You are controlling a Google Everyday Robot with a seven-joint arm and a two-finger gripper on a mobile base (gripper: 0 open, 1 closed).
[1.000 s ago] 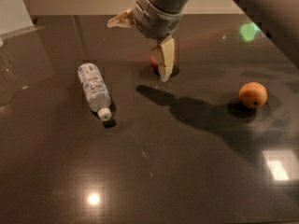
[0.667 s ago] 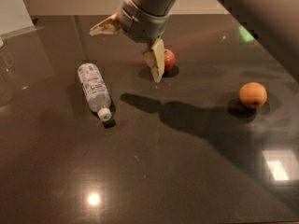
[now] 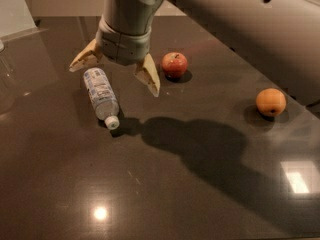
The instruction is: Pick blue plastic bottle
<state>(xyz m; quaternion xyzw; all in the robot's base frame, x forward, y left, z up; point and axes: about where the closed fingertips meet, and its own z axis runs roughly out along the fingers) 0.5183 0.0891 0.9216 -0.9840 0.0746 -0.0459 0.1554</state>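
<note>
The blue plastic bottle [image 3: 101,97] lies on its side on the dark table, white cap [image 3: 112,122] pointing toward the front. It has a pale blue-white label. My gripper [image 3: 116,75] hangs above the bottle's far end, a little to its right, with its two tan fingers spread wide apart. One finger [image 3: 83,59] is up and left of the bottle, the other finger [image 3: 149,76] is to its right. The gripper holds nothing.
A red apple [image 3: 174,64] sits just right of the gripper. An orange [image 3: 271,102] sits farther right. The dark glossy table [image 3: 165,184] carries the arm's shadow and light glare. A pale object stands at the far left edge [image 3: 6,79].
The gripper has moved left, from in front of the apple to over the bottle's far end. The bottle, apple and orange have not moved.
</note>
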